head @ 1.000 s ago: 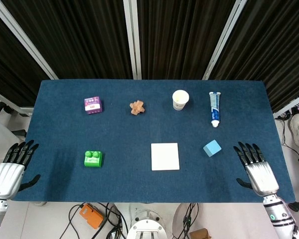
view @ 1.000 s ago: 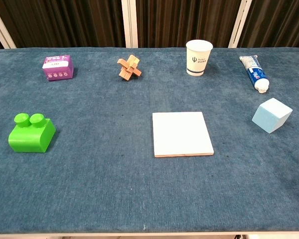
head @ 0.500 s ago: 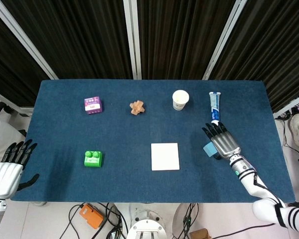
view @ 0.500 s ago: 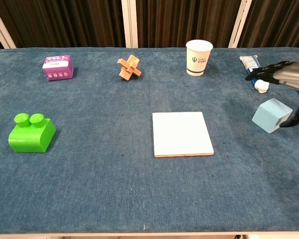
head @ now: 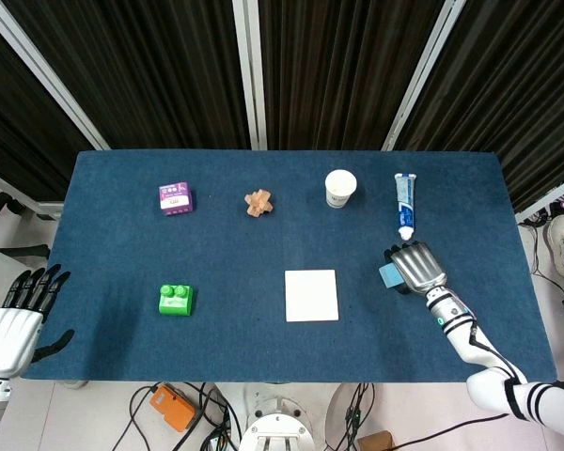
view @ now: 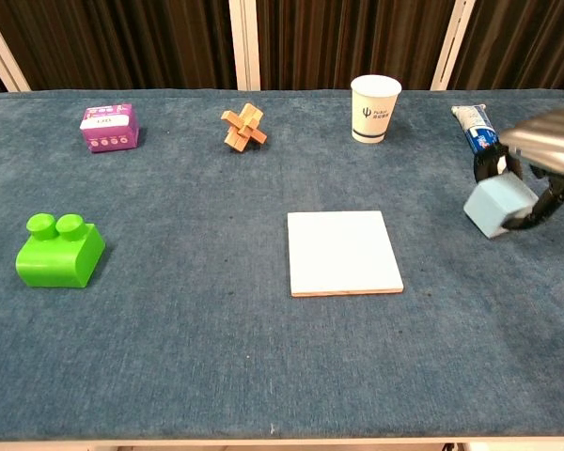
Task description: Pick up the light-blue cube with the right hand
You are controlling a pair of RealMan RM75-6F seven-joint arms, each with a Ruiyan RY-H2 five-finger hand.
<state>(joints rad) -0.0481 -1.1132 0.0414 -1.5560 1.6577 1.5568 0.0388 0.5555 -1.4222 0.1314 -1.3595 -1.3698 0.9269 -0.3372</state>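
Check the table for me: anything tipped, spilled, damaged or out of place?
Nothing spilled or damaged. The paper cup stands upright; the toothpaste tube lies flat. The only thing off square is the light-blue cube, tilted on the cloth, and the right hand has closed its fingers around it.

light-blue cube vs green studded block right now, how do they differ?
The light-blue cube is plain-faced and pale; the green studded block is bright green with two round studs on top. The cube sits tilted with the right hand curled over it, fingers closed around its sides; the block lies flat and untouched, no hand near it. The cube is on the table's right side, the block on its left. Both are small solid-coloured blocks.
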